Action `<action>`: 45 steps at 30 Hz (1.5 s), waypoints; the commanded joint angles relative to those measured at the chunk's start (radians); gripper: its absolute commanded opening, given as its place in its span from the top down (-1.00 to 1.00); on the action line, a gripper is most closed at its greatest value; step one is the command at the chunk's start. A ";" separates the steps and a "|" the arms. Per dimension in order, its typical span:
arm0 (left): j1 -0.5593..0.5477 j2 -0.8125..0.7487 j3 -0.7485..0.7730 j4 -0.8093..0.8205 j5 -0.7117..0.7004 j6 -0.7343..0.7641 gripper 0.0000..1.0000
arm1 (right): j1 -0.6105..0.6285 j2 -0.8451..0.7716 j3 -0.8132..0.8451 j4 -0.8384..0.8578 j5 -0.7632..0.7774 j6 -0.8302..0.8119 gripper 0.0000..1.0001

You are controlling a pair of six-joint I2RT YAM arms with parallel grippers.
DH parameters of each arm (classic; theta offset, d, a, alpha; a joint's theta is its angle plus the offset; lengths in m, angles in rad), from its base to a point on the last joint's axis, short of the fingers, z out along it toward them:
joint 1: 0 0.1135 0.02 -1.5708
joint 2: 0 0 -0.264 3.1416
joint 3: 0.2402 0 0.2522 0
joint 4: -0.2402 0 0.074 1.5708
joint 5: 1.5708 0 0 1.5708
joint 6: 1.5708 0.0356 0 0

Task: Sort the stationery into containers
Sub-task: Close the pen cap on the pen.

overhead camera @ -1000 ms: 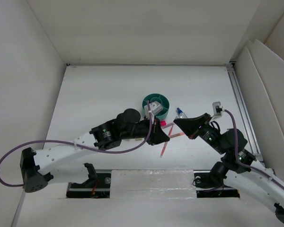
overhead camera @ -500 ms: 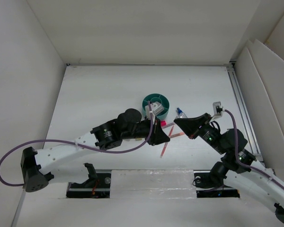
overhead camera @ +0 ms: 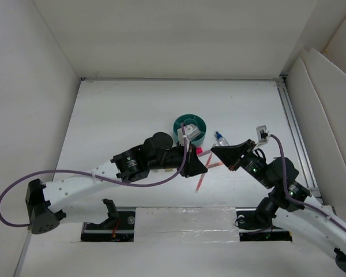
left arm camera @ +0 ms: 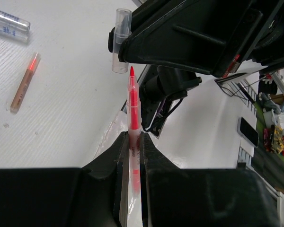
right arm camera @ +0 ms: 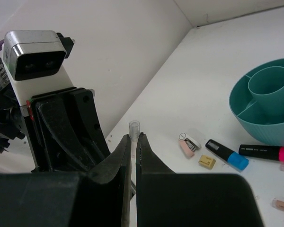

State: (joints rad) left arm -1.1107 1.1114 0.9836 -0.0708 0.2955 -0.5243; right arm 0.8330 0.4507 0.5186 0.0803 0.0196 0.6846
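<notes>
No text legible. Fine dark print on the red pen, just at the left pincer, and blue marks on the clear tube, far to its left, are unreadable.

the right gripper and its clear cap have stayed almost still, close to the left gripper's pen

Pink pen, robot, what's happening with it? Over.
Left gripper shut on pink pen, tip bare. Right gripper shut on clear cap, cap not yet on. Nothing seen between tip and cap. Over.
</notes>
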 commanded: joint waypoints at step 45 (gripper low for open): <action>0.002 0.022 0.056 0.032 0.031 0.033 1.00 | 0.008 -0.063 0.031 -0.027 0.017 0.016 1.00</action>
State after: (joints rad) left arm -1.1107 1.1324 0.9974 -0.0700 0.3286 -0.5060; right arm 0.8330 0.3988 0.5190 0.0353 0.0616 0.7002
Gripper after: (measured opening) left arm 0.043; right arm 0.056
